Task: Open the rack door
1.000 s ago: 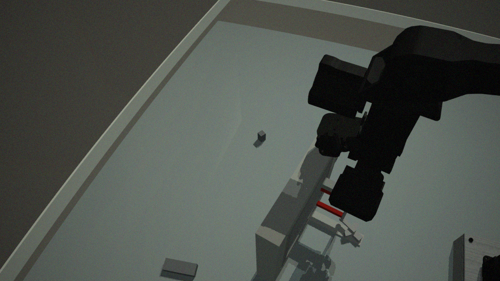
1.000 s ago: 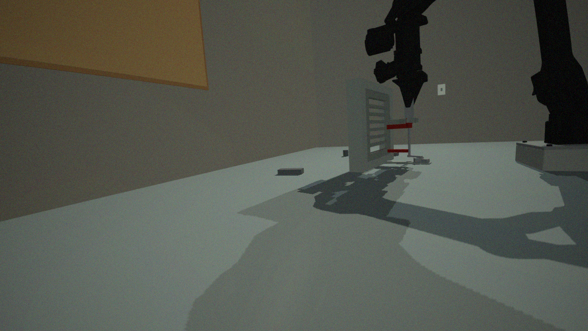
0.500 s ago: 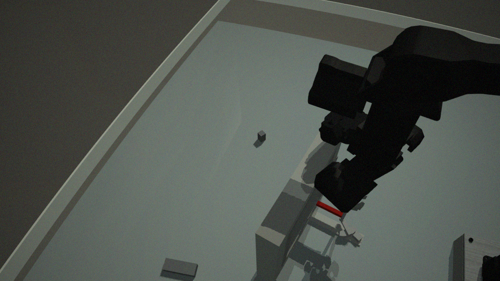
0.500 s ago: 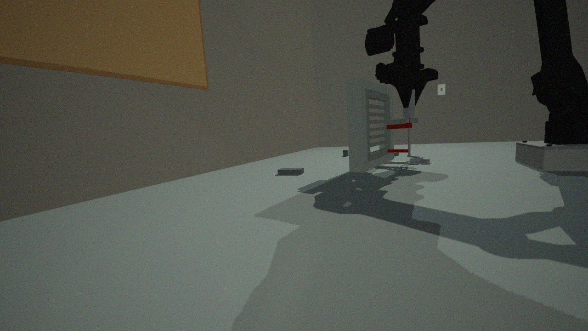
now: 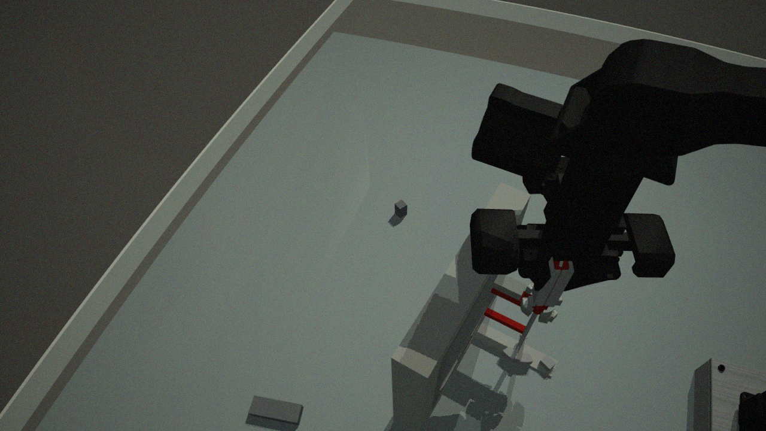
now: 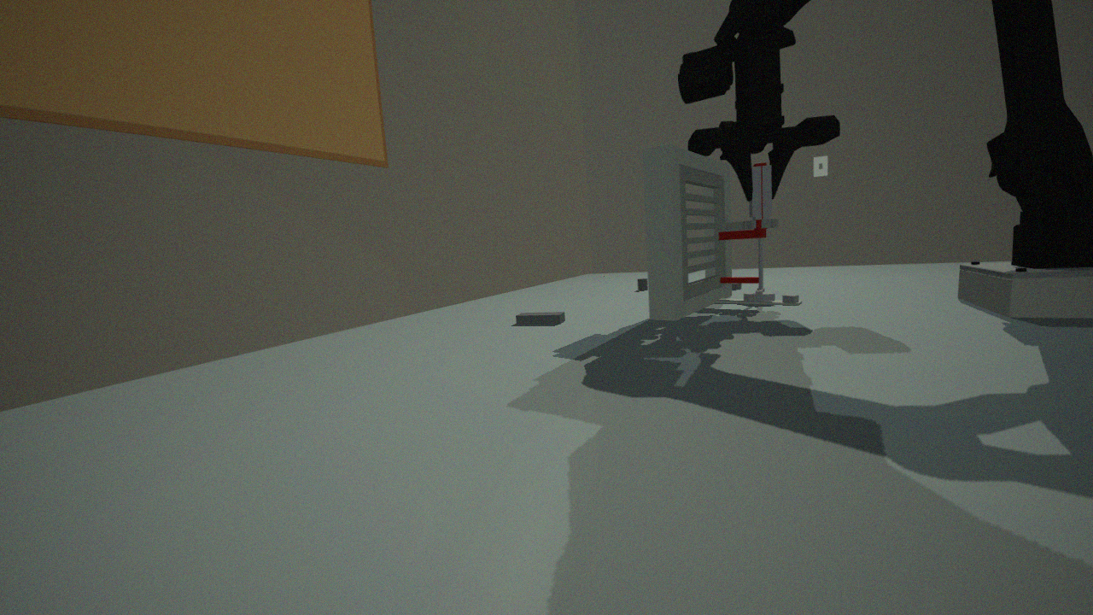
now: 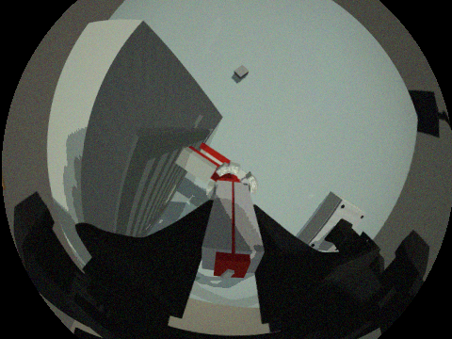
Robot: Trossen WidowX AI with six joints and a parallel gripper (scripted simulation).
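The pale grey rack frame (image 5: pixel 423 361) (image 6: pixel 663 237) (image 7: pixel 118 99) stands upright. Its louvered door (image 6: pixel 701 291) looks shut, in line with the frame; a small gap cannot be ruled out. The upright grey handle (image 5: pixel 553 289) (image 6: pixel 757 165) (image 7: pixel 233 226), with a thin red line, stands out from the door above a thin rod. Red brackets (image 5: pixel 505 321) (image 6: pixel 741 235) run from the rod side to the door. My gripper (image 6: pixel 762 197) (image 7: pixel 232 207) points down and is shut on the handle. In the wrist view the rack stands slanted to the handle, which looks turned. The arm hides part of the frame's top in the top view.
A small grey block (image 5: pixel 400 209) (image 6: pixel 641 284) (image 7: pixel 241 72) lies behind the rack. A flat grey block (image 5: pixel 274 410) (image 6: pixel 540 319) lies to its left. Low pale parts (image 5: pixel 546 366) (image 6: pixel 790 300) sit near the rod's foot. The arm's base (image 6: pixel 985 292) (image 7: pixel 322 222) is to the right.
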